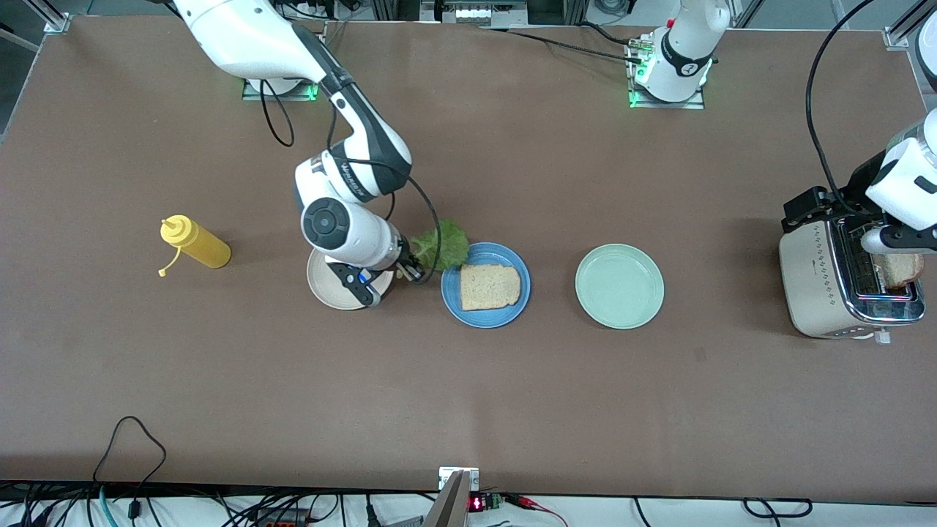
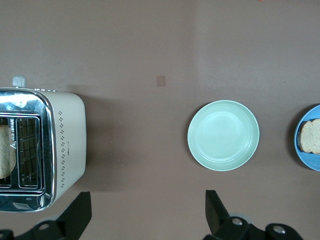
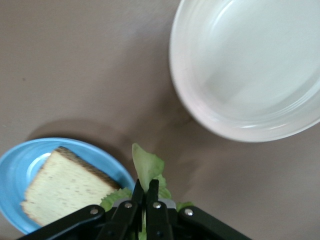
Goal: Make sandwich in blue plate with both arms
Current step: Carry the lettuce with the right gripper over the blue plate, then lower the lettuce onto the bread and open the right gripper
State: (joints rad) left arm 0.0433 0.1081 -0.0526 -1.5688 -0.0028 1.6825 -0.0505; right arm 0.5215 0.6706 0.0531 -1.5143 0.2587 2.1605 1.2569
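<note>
Seen from the front, the blue plate holds one bread slice, lying flat. Beside it, the right pincer is clamped on a lettuce leaf, between the cream plate and the blue one.

From the left wrist, the left pincer stands wide open and empty beside the toaster, which holds another slice.

From the right wrist, the lettuce juts out past the closed fingertips.

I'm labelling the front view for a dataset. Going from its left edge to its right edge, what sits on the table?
Yellow squeeze bottle → cream-white plate → blue plate with a bread slice → pale green plate → toaster.
</note>
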